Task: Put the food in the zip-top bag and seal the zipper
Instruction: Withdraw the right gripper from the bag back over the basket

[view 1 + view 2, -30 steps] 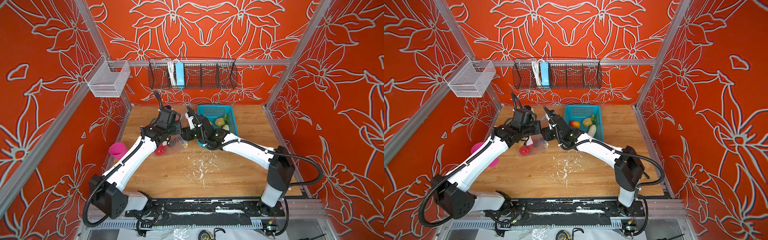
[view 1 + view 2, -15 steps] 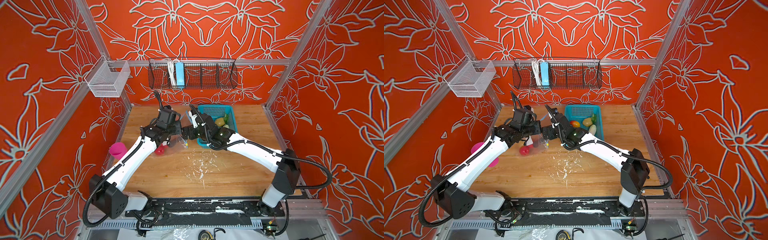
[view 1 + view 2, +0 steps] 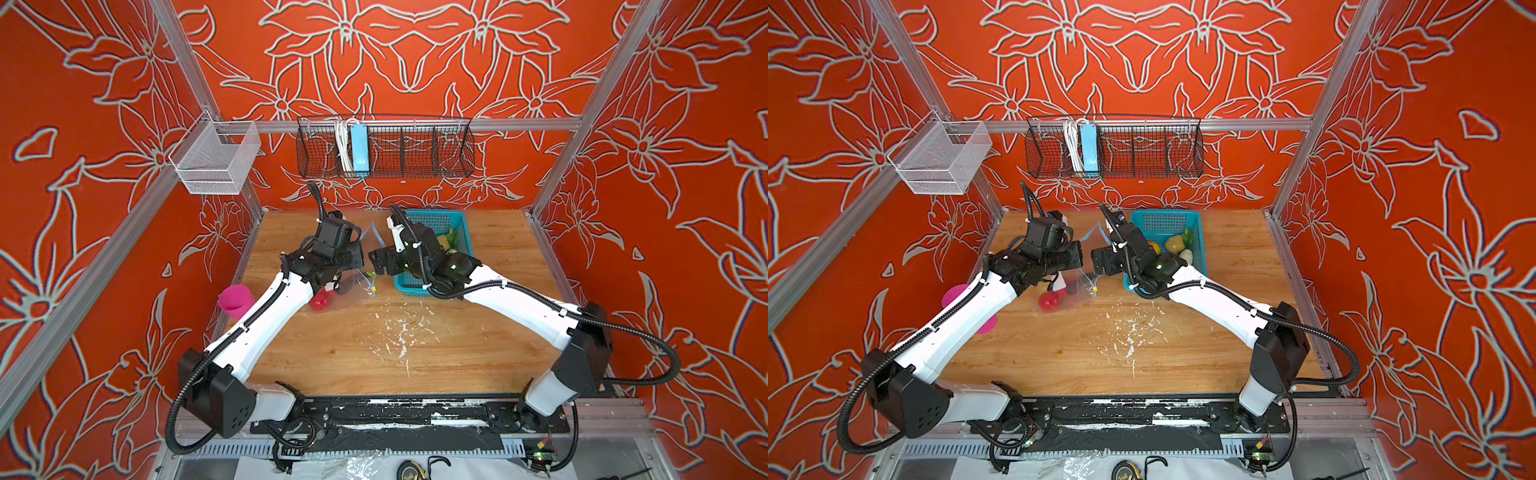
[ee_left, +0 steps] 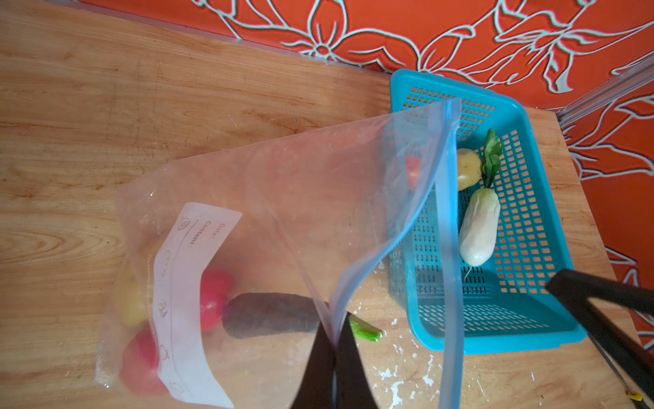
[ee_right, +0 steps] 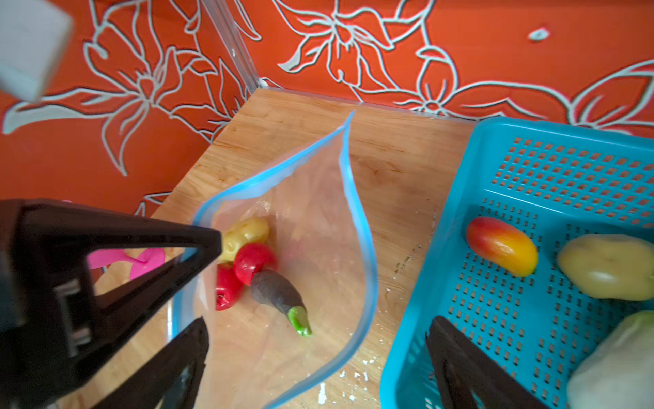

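Observation:
The clear zip-top bag (image 4: 283, 184) stands on the wooden table with its mouth held up. My left gripper (image 4: 334, 336) is shut on the bag's rim beside the blue zipper (image 5: 354, 198) strip. Through the open mouth I see a tan potato (image 5: 247, 232), two red apples (image 5: 253, 260) and a dark eggplant (image 5: 277, 292) lying inside. My right gripper (image 5: 318, 320) hangs open and empty above the gap between the bag and the basket. A red-yellow fruit (image 5: 500, 246), a second potato (image 5: 605, 265) and a white radish (image 4: 479, 226) lie in the basket.
The teal perforated basket (image 3: 457, 218) sits at the back, right of the bag (image 3: 357, 286). A pink cup (image 3: 235, 301) stands at the table's left edge. A black wire rack (image 3: 386, 145) and a white mesh bin (image 3: 212, 162) hang on the walls.
My right gripper has opened wide and drawn back from the bag's mouth towards the basket. The left gripper has kept its hold on the bag's rim.

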### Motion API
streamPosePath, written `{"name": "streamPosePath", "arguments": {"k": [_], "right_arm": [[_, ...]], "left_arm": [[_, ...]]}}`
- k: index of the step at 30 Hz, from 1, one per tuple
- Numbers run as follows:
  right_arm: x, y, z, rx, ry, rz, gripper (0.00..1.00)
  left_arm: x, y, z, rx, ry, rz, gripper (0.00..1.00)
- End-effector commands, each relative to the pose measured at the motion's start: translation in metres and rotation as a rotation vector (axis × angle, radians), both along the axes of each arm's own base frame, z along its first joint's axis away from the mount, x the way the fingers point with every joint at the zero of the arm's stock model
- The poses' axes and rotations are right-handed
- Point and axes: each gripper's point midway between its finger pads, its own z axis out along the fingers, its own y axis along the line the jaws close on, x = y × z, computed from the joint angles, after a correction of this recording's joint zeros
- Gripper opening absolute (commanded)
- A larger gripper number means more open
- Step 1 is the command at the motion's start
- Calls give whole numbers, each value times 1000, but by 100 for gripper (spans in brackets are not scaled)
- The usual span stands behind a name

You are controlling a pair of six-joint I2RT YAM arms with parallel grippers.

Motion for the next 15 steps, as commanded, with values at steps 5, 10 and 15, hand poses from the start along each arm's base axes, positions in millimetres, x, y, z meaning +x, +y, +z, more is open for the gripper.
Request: {"name": "streamPosePath", "arguments": {"k": [5,10,15], "right_arm": [[12,-41,-4,-83,-15,-77,98],[24,-62,-18,-101,25,-117,98],[34,-74,-33,-99,77,-135,98]], "left_arm": [[-3,0,11,-1,-26,-3,0],[-2,0,9,0,-20,-4,0],[-1,0,7,5,-15,0,0]]}}
